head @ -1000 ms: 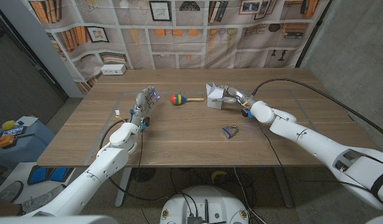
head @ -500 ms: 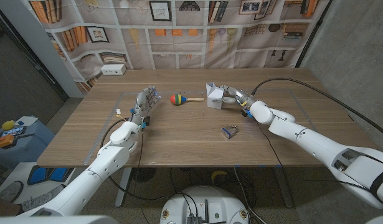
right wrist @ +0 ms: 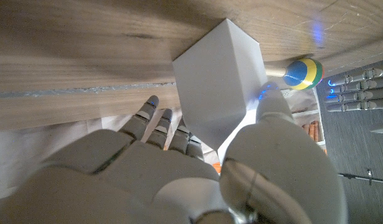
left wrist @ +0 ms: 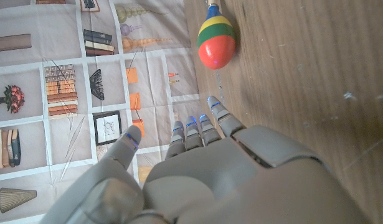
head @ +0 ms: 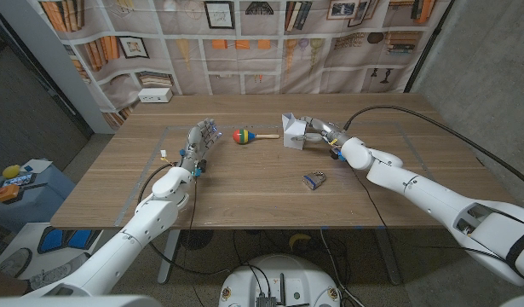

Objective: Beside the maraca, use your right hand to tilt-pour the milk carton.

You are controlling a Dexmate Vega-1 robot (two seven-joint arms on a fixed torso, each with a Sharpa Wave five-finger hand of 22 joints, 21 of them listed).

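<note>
Right hand open around one milk carton, one maraca

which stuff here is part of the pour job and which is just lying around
Part of the job:
- milk carton, between the right hand's open fingers
- maraca, the marker for where to pour

Just lying about:
- small silver-and-blue object on the table
- white box at the far edge
- left hand, idle, fingers apart

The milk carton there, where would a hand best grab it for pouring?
Around its flat white body, coming from the robot's right side, opposite the maraca. The milk carton has broad flat walls, and the right hand is already around them, still open.
</note>
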